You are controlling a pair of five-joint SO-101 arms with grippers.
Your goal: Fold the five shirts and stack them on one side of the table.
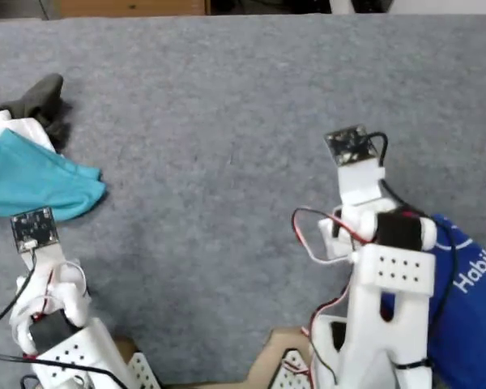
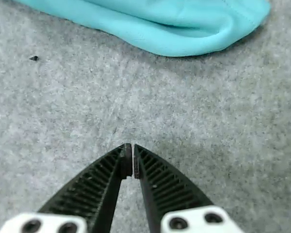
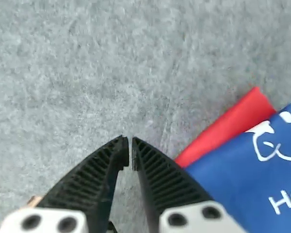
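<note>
Lying bunched in soft folds at the left edge of the grey desk (image 1: 227, 121): teal shirt (image 1: 32, 182) over white shirt (image 1: 8, 134), dark shirt (image 1: 36, 97) just beyond. At near right: blue shirt (image 1: 462, 316), white-printed, overlapping red shirt (image 3: 228, 126). Left tool (image 2: 132, 162) and right tool (image 3: 130, 153) both pressed together, empty.

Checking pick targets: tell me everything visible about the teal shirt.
The teal shirt is soft, smooth-looking fabric, loosely bunched with a rounded fold, not neatly folded. It lies on the grey table at the left side, touching a white cloth. The shut left hand sits just short of it, not touching.
</note>
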